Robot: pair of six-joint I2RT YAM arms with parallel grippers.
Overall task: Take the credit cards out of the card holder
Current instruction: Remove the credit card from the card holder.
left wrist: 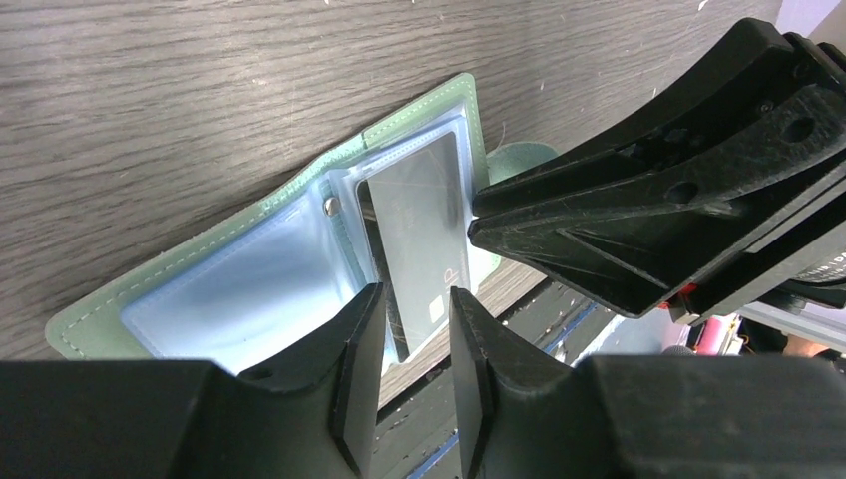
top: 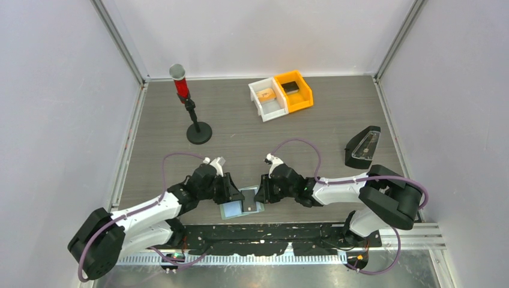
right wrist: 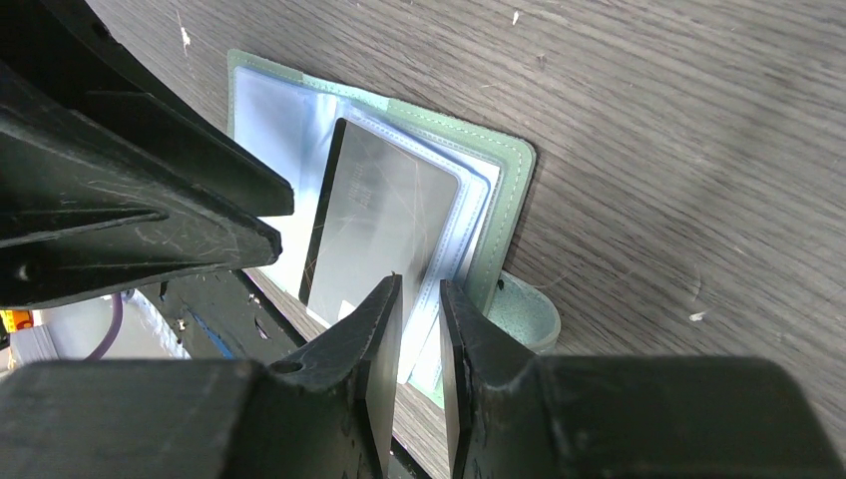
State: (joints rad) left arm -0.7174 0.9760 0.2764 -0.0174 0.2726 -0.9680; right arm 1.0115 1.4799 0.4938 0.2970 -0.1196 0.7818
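The pale-green card holder [top: 230, 210] lies open at the table's near edge, its clear sleeves fanned up [left wrist: 210, 299] [right wrist: 514, 165]. A grey credit card [left wrist: 419, 225] [right wrist: 384, 215] lies almost wholly in a sleeve, its dark-striped long side out toward the fold. My left gripper [left wrist: 414, 294] [top: 235, 195] is open, and the card's free side sits in the gap without touching either pad. My right gripper [right wrist: 419, 284] [top: 260, 191] comes from the right with its jaws nearly together on the edges of the clear sleeves beside the card. The holder's round tab [right wrist: 524, 314] pokes out under that gripper.
A white bin [top: 267, 107] holding a tan-orange flat piece and an orange bin [top: 300, 99] holding a black block stand at the back. A red-topped black stand [top: 191, 114] is at back left and a black wedge [top: 363, 147] at right. A black rail [top: 270, 231] runs below the table edge.
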